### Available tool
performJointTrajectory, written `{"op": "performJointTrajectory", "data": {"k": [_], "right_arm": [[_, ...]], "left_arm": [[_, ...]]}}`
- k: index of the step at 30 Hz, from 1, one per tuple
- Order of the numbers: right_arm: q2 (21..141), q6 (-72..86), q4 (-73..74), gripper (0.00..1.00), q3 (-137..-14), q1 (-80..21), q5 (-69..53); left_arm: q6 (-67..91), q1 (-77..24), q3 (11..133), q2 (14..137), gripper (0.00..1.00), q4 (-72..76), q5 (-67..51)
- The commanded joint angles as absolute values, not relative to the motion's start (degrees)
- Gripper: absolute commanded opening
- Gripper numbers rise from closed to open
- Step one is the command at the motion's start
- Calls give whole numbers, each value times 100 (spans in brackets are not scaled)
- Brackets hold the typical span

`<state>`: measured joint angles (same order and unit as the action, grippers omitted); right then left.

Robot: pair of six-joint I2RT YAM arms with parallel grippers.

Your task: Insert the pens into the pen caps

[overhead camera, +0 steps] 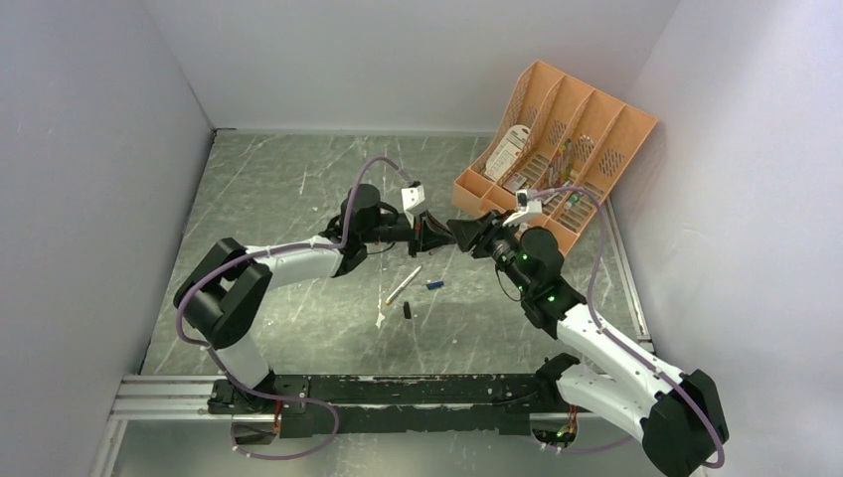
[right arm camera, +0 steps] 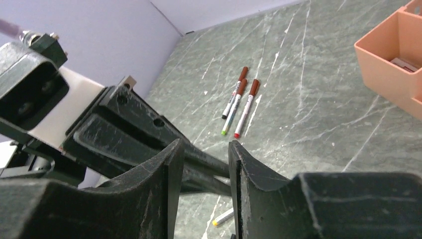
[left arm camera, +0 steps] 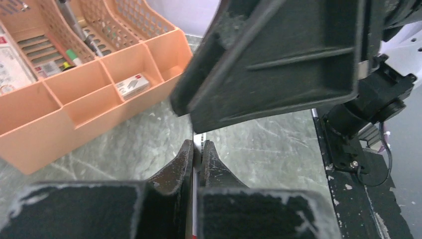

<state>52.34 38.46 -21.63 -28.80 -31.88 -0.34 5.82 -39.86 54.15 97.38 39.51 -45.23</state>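
Note:
My left gripper (overhead camera: pixel 429 232) is shut on a thin white pen (left arm camera: pixel 200 139), which runs up between its fingers (left arm camera: pixel 197 149) and shows a red end low down. My right gripper (overhead camera: pixel 459 235) faces it tip to tip above the table. Its jaws (right arm camera: pixel 205 144) stand open on either side of the left gripper's fingertips, and whether they touch anything I cannot tell. Another pen (overhead camera: pixel 403 285) with a yellow end (right arm camera: pixel 224 216) lies on the table below. Beside it lie a blue pen cap (overhead camera: pixel 434 284) and a dark pen cap (overhead camera: pixel 409 310). Three capped pens (right arm camera: pixel 241 102) lie together farther off.
An orange slotted organizer tray (overhead camera: pixel 467 189) leans against the right wall at the back, just behind the right gripper, with stationery in its compartments (left arm camera: pixel 99 107). Grey walls close in the table on three sides. A black rail (overhead camera: pixel 398 390) runs along the near edge.

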Motion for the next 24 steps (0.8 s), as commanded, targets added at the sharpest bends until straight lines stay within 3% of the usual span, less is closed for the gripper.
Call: {"op": "performJointTrajectory", "data": {"k": [1, 12, 18, 24], "right_arm": [[5173, 3724, -2156, 38, -3094, -3155, 179], [4383, 3694, -1888, 40, -2934, -3155, 306], [4594, 3575, -1483, 50, -3203, -3155, 480], [4793, 3539, -1579, 52, -3366, -3155, 509]], "left_arm": [[1003, -4135, 5375, 9505, 7, 4695, -4300], [1100, -4147, 5474, 9521, 7, 4484, -3404], [1451, -4144, 5397, 9410, 7, 4799, -3484], [1378, -4158, 5447, 9159, 7, 4589, -3576]]}}
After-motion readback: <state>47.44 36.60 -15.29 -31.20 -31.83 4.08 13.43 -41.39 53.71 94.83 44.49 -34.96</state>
